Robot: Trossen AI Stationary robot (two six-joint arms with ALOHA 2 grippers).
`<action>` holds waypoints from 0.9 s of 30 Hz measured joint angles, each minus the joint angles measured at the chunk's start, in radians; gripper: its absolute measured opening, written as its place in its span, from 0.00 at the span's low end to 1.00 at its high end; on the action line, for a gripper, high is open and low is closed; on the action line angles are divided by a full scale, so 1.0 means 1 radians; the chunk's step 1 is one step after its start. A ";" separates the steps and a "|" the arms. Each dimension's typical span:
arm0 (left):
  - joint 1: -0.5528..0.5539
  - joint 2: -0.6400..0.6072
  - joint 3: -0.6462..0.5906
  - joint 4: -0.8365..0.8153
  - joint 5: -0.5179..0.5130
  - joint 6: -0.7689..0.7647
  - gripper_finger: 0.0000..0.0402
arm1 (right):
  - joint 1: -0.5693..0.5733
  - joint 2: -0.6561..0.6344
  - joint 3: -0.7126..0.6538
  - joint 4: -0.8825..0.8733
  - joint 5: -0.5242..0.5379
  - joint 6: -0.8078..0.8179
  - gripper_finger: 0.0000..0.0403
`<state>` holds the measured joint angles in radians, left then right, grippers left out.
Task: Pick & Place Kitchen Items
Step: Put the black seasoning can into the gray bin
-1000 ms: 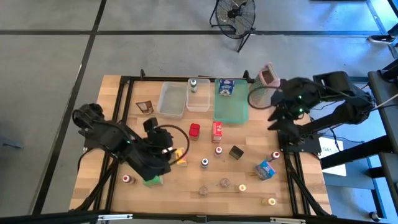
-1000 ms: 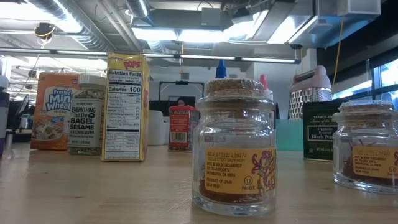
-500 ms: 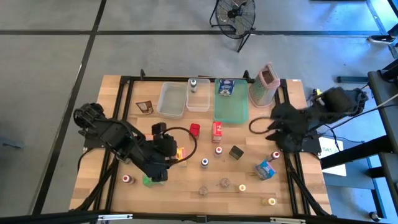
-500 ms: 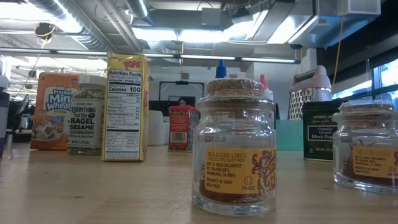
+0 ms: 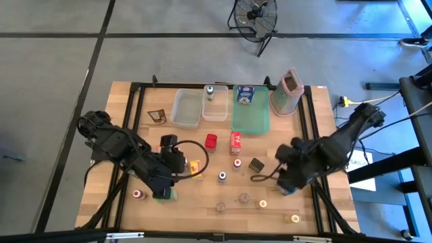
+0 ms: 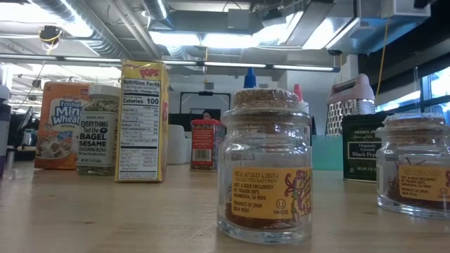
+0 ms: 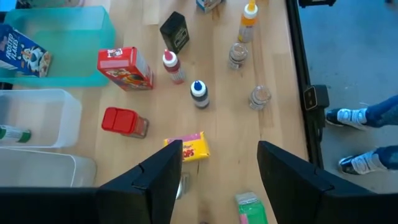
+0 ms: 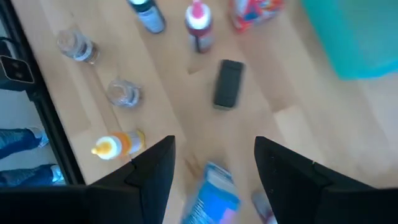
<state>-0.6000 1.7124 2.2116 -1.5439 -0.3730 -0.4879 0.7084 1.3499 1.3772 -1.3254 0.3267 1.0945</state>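
Note:
The kitchen items stand scattered on the wooden table (image 5: pixel 135 155). My left gripper (image 7: pixel 221 149) hovers open over the near left part, with the yellow box (image 7: pixel 186 148) and the green box (image 7: pixel 252 208) lying below and beyond its fingers. In the high view it (image 5: pixel 179 167) is just left of the yellow box (image 5: pixel 196 167). My right gripper (image 8: pixel 214 142) is open above the blue box (image 8: pixel 214 196) near the right edge, and in the high view it (image 5: pixel 287 177) partly covers that box. Neither gripper appears in the low view.
Two clear tubs (image 5: pixel 187 108) (image 5: pixel 215 108), a green tray (image 5: pixel 251 118) bearing a carton (image 5: pixel 244 94), and a grater (image 5: pixel 286 91) line the far edge. Red jar (image 5: pixel 211 140), red box (image 5: pixel 235 140), black box (image 5: pixel 256 165) and small bottles and jars (image 5: pixel 244 198) fill the middle.
My right gripper has swung from beside the grater at the far right toward the near edge and down, and now hangs over the blue box. My left gripper has turned about its wrist while staying over the same spot. No item has moved.

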 joint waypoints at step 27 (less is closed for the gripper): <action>0.001 -0.001 0.000 0.000 -0.001 0.038 0.51 | 0.024 0.000 -0.504 0.520 0.119 -0.006 0.55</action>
<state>-0.5995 1.7119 2.2116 -1.5444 -0.3744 -0.4499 0.7321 1.3502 0.8736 -0.8055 0.4457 1.0883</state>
